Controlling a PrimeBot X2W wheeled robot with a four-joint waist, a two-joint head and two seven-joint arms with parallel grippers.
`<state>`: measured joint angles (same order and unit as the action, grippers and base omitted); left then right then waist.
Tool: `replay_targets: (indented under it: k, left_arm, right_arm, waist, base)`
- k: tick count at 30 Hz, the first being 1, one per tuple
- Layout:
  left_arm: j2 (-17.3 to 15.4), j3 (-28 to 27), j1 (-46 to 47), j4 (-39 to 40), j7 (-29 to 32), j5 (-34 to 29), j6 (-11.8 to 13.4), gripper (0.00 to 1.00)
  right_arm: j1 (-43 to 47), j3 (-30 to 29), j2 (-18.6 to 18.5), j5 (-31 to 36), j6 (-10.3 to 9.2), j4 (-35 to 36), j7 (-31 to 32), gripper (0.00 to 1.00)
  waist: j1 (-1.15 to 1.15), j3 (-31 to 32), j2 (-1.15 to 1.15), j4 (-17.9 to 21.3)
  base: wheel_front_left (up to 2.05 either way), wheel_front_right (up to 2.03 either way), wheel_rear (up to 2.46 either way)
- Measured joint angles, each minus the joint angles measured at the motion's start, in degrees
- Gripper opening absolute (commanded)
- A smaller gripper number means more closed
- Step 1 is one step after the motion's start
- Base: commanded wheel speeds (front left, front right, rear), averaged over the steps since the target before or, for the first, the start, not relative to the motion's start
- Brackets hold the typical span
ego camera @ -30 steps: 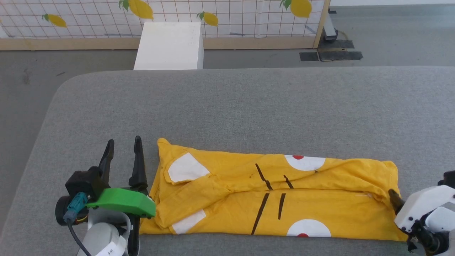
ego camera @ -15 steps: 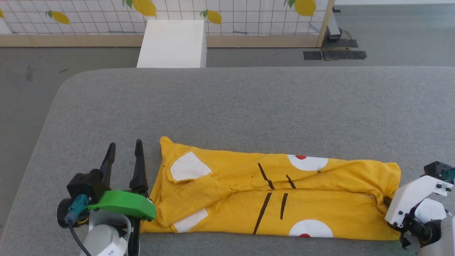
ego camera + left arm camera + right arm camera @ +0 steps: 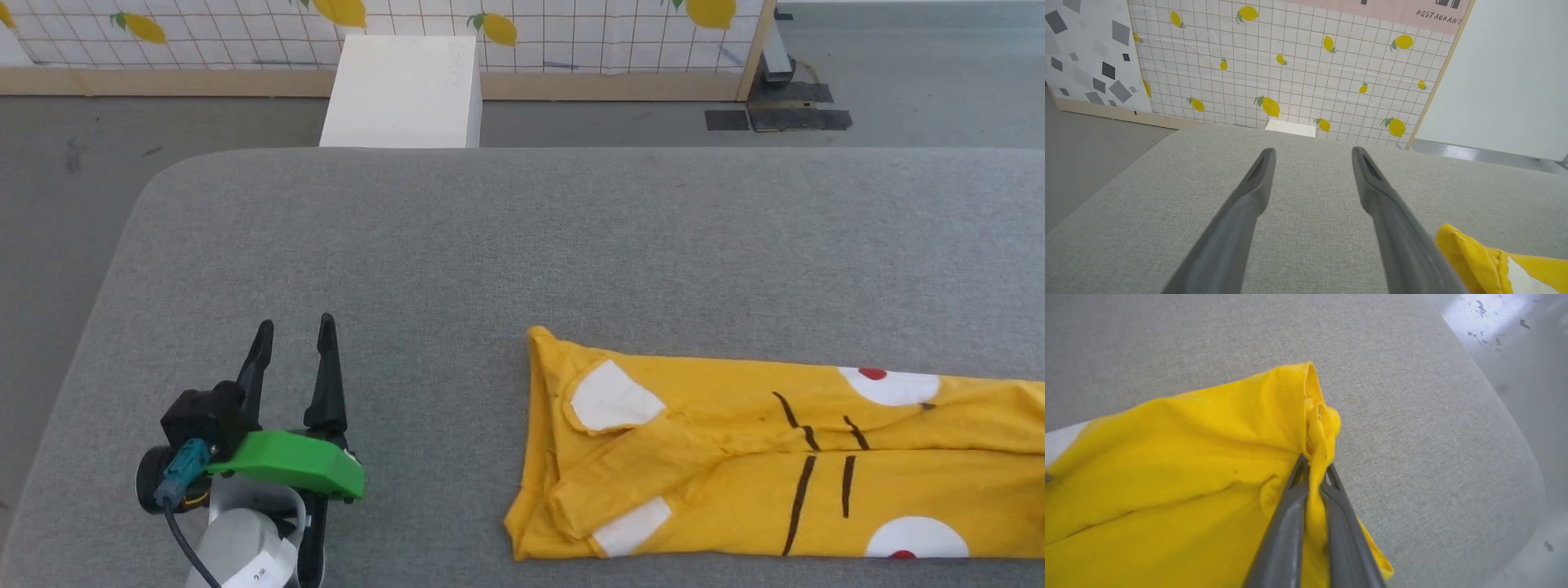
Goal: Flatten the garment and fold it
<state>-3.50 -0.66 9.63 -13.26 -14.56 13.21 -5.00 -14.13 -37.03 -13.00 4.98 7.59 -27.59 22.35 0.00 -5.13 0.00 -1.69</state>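
- Right wrist view: right gripper [image 3: 1314,470] pinches a bunched edge of the bright yellow cotton T-shirt with white round patches [image 3: 1180,457], fingers low over the grey fabric-covered table [image 3: 1412,416].
- Soft, light, limp cloth, I judge; it will drag and crease, so hold hems or corners.
- It lies in a long strip, near right; left gripper [image 3: 295,325] rests well apart, jaws wide.

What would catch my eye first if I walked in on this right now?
The bright yellow T-shirt, folded into a long strip on the near right of the grey padded surface. The right gripper pinches its edge, while the left gripper sits open at the lower left, apart from the cloth.
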Motion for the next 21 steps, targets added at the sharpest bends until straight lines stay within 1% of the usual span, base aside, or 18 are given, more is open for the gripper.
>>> replay_targets:
  k: [5, 8, 10, 12, 15, 18, 21]
  left_arm:
    - [0.09, -0.35, 0.09, -0.08, 0.00, -0.12, -0.08, 1.00]
    - [0.13, -0.49, 0.09, -0.12, 0.00, -0.13, -0.25, 1.00]
    - [0.16, -0.53, 0.09, -0.15, 0.00, -0.23, -0.31, 1.00]
    - [0.19, -0.56, 0.08, -0.19, 0.00, -0.52, -0.35, 1.00]
    - [0.23, -0.67, 0.07, -0.21, 0.00, -0.56, -0.51, 1.00]
    - [0.26, -0.73, 0.04, -0.37, 0.00, -0.64, -0.58, 1.00]
    - [0.29, -0.71, -0.01, -0.77, 0.00, -0.74, -0.75, 1.00]
  right_arm:
    - [-0.05, -0.13, -0.19, 1.31, 0.00, -0.76, -0.81, 0.00]
    - [-0.01, 1.99, -0.11, 0.71, 0.00, 0.21, 0.66, 0.00]
    - [0.26, 4.89, 0.14, 0.02, -0.01, 2.89, 2.98, 0.00]
    - [1.09, 8.25, 0.80, -1.98, -0.01, 6.83, 6.00, 0.00]
    - [4.25, 14.17, 2.05, -5.20, -0.01, 15.84, 13.26, 0.00]
    - [7.86, 21.27, 3.43, -9.00, -0.01, 28.72, 22.30, 0.00]
    - [10.06, 29.15, 3.82, -11.54, -0.01, 39.98, 28.83, 0.00]
  waist:
    - [0.00, -0.14, 0.00, -0.19]
    - [0.00, -0.01, 0.00, -0.20]
    - [0.00, 0.20, 0.00, -0.21]
    - [0.00, 0.45, 0.00, -0.23]
    - [0.00, 0.92, 0.00, -0.19]
    - [0.00, 1.41, 0.00, -0.10]
    - [0.00, 1.71, 0.00, -0.11]
  base:
    - [0.00, 0.00, 0.00]
    - [0.00, 0.00, 0.00]
    - [0.00, 0.00, 0.00]
    - [0.00, 0.00, 0.00]
    - [0.00, 0.00, 0.00]
    - [0.00, 0.00, 0.00]
    - [0.00, 0.00, 0.00]
